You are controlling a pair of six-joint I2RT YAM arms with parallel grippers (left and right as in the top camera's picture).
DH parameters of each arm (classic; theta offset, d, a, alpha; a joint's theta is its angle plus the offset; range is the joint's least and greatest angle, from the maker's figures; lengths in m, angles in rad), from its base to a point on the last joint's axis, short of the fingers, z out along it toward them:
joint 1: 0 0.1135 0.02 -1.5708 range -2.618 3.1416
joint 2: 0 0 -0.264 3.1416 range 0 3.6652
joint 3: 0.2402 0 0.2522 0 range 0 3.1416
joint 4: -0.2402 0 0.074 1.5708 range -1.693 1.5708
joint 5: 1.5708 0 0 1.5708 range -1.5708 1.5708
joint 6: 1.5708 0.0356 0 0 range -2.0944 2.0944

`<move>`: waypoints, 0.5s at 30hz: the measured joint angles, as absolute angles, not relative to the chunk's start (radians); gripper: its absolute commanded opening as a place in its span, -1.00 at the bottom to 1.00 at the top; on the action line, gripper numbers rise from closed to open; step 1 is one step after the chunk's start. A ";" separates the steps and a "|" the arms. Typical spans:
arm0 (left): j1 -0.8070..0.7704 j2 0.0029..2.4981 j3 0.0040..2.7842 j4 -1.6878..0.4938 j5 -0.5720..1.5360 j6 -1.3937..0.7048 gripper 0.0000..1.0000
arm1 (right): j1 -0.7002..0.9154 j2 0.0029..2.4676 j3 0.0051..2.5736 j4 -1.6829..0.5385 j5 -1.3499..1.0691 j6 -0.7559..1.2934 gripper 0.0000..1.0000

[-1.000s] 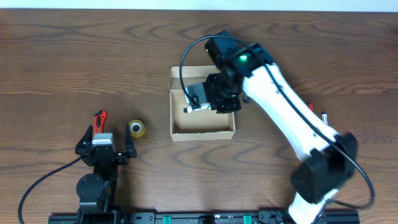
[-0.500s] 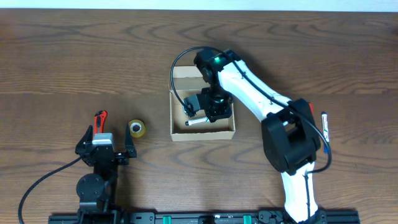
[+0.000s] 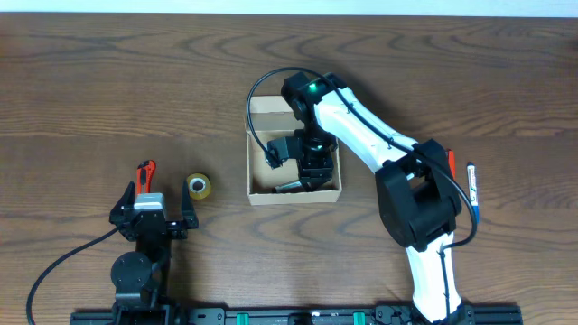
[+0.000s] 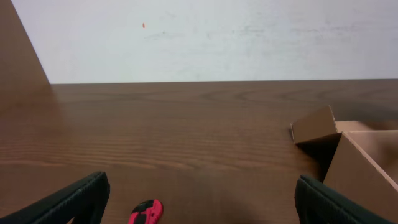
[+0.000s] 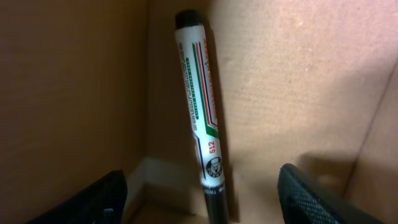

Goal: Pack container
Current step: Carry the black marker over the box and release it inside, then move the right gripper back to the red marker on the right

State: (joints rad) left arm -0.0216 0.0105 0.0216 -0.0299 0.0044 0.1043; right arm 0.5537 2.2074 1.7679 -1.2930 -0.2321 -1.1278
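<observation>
The container (image 3: 294, 195) is a small tan cardboard box with its flap (image 3: 266, 106) folded open at the far side. My right gripper (image 3: 312, 167) reaches down inside it. In the right wrist view its fingers stand open on either side of a white marker (image 5: 200, 99) with a black cap, which lies against the box's inner wall (image 5: 292, 81) and touches neither pad. From above, the marker (image 3: 291, 187) shows as a dark shape near the box's front wall. My left gripper (image 3: 152, 206) rests open and empty near the table's front left, far from the box (image 4: 357, 168).
A red-and-black box cutter (image 3: 144, 171) lies just ahead of the left gripper (image 4: 199, 199), also visible as the cutter (image 4: 147, 213) between its fingers. A small roll of tape (image 3: 199, 186) sits left of the box. Pens (image 3: 470, 185) lie to the right, behind the right arm.
The right gripper went down into the box with the marker, then opened and let it go. The marker now lies in the box. The left arm has not moved.
</observation>
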 measured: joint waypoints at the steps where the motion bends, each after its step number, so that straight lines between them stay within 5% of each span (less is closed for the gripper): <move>1: -0.022 0.010 0.022 -0.030 0.004 0.104 0.90 | 0.554 2.199 1.772 -1.304 -0.235 -1.114 0.50; 4: -0.022 0.011 0.022 -0.030 0.004 0.104 0.91 | 0.551 2.151 1.797 -1.333 -0.236 -1.018 0.78; 7: -0.022 0.010 0.022 -0.030 0.004 0.104 0.90 | 0.537 2.077 1.838 -1.355 -0.237 -0.885 0.56; 9: -0.022 0.010 0.022 -0.030 0.004 0.104 0.91 | 0.516 2.015 1.861 -1.377 -0.234 -0.798 0.99; 15: -0.022 0.010 0.022 -0.030 0.005 0.104 0.91 | 0.374 1.845 1.880 -1.299 -0.093 -0.453 0.98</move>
State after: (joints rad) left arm -0.0216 0.0105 0.0216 -0.0296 0.0048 0.1043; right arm 0.3737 1.8446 1.8805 -1.2995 -0.0929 -0.4530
